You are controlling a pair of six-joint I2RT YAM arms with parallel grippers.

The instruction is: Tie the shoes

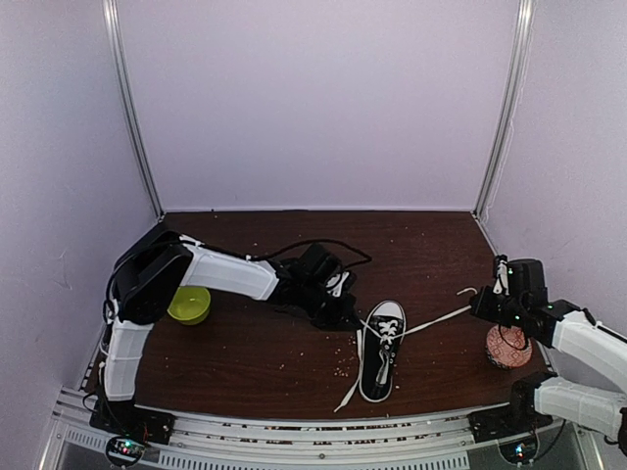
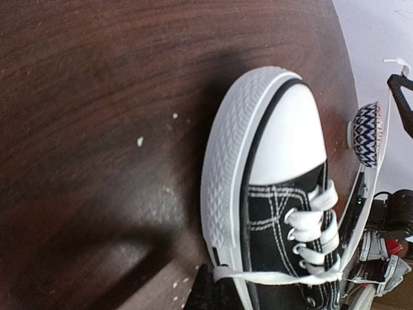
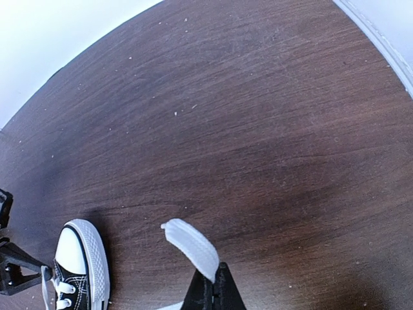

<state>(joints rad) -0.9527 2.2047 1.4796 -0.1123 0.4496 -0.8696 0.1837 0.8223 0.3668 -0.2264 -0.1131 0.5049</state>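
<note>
Laces (image 1: 431,322) are pinched by left end effector (image 1: 345,315) and right end effector (image 1: 478,302) | risk: sneaker (image 1: 382,354) is dragged by uneven pull

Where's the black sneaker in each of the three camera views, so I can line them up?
Top external: the sneaker lies right of centre near the front edge, toe pointing away from the arms.
Left wrist: the sneaker fills the lower right, white toe cap uppermost.
Right wrist: bottom left corner, only the toe end showing.
Shared landmark: the white lace running off the sneaker.
</note>
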